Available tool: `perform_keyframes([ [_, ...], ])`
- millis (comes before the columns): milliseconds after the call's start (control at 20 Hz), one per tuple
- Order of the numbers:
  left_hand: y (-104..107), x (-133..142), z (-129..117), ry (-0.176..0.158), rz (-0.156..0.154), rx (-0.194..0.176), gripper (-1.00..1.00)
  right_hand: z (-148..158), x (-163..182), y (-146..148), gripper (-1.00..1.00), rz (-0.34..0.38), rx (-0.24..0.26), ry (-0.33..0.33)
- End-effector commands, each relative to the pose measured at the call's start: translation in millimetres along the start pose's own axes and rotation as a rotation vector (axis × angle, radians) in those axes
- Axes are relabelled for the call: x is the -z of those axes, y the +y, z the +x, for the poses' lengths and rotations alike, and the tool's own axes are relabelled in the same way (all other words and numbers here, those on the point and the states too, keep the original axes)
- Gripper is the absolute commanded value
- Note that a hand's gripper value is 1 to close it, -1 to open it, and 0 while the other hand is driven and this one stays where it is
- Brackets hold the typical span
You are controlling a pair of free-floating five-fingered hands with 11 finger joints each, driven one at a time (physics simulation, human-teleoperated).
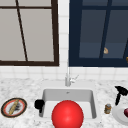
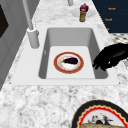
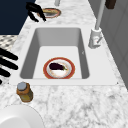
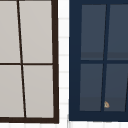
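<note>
My left hand [image 1: 39, 104] hovers at the sink's [image 1: 68, 86] left rim, fingers relaxed and pointing down, holding nothing; it is at the front rim in the left side view [image 2: 111, 56] and at the far end in the right side view [image 3: 35, 10]. My right hand [image 1: 121, 91] floats over the counter right of the sink, its straight fingers [image 3: 7, 62] spread and empty. In the basin lies a red-rimmed plate [image 2: 68, 72] [image 3: 59, 76] with a dark eggplant [image 2: 70, 60] [image 3: 56, 66] on it. A large red ball [image 1: 67, 115] covers the basin's front in the front view.
The faucet [image 1: 68, 75] stands behind the basin. A patterned plate with bread [image 1: 13, 107] lies on the left counter. On the right are a small jar [image 1: 107, 108] [image 3: 24, 92] and a white plate [image 1: 118, 113] bearing a dark red thing [image 1: 126, 112]. Glass-fronted cabinets are above.
</note>
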Motion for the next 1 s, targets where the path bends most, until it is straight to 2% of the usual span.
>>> perform_keyframes([
  [0,0,0,0,0.0,0.0,0.0,0.0,-1,-8,-2,-1.0,-0.012,0.12,0.025],
  [50,0,0,0,0.0,0.0,0.0,0.0,-13,-9,-7,-1.0,-0.006,0.08,0.013],
  [150,0,0,0,0.0,0.0,0.0,0.0,-3,-6,-2,-1.0,0.005,0.021,-0.004],
  [250,0,0,0,0.0,0.0,0.0,0.0,-18,-22,-2,-1.0,-0.042,0.042,-0.036],
  [300,0,0,0,0.0,0.0,0.0,0.0,-16,-21,-7,-1.0,-0.079,0.066,-0.037],
  [550,0,0,0,0.0,0.0,0.0,0.0,-11,-18,-10,-1.0,-0.101,0.157,0.039],
  [950,0,0,0,0.0,0.0,0.0,0.0,-7,-25,-18,-1.0,-0.176,0.224,0.093],
])
